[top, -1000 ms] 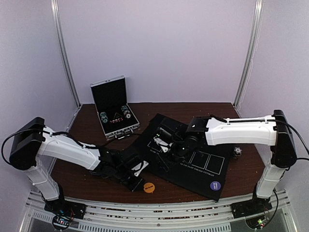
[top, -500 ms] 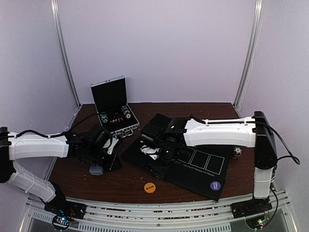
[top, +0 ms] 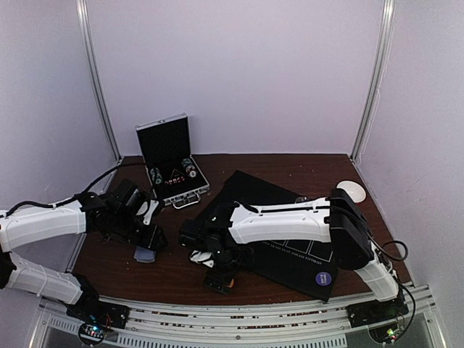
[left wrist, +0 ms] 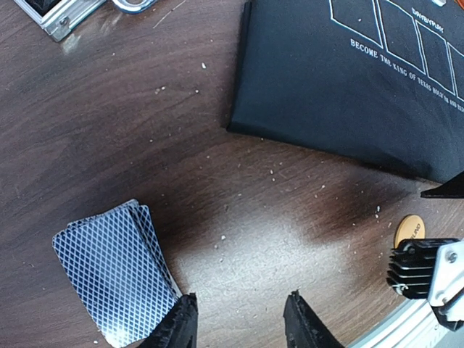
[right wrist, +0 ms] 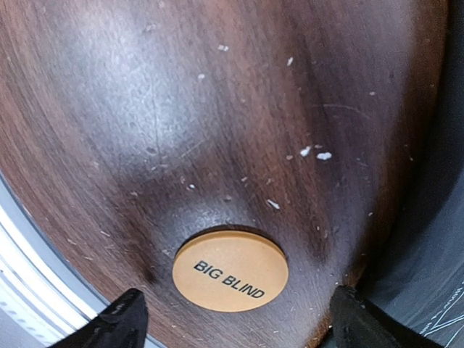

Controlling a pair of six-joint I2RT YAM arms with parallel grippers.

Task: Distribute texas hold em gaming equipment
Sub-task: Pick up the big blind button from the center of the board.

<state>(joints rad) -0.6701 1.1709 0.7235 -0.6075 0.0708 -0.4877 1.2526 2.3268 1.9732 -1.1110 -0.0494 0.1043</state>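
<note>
Left gripper (left wrist: 239, 326) has just let go: jaws slightly parted, nothing between them. The card stack (left wrist: 116, 279) lies flat on the table (left wrist: 239, 188), left side, just beside one finger. Right gripper (right wrist: 238, 308) has swung off the black mat (left wrist: 348, 94) to the near edge. Its jaws are wide, straddling the orange Big Blind button (right wrist: 230, 270); whether they touch it is hard to say. Cards placed; button looks next.

- A robot lab test booth: plain pale walls (top: 239, 72) and metal corner posts (top: 98, 87) enclose one brown table (top: 290, 163).
- Two white arms (top: 283, 221) bolted to an aluminium rail (top: 217, 319).
</note>
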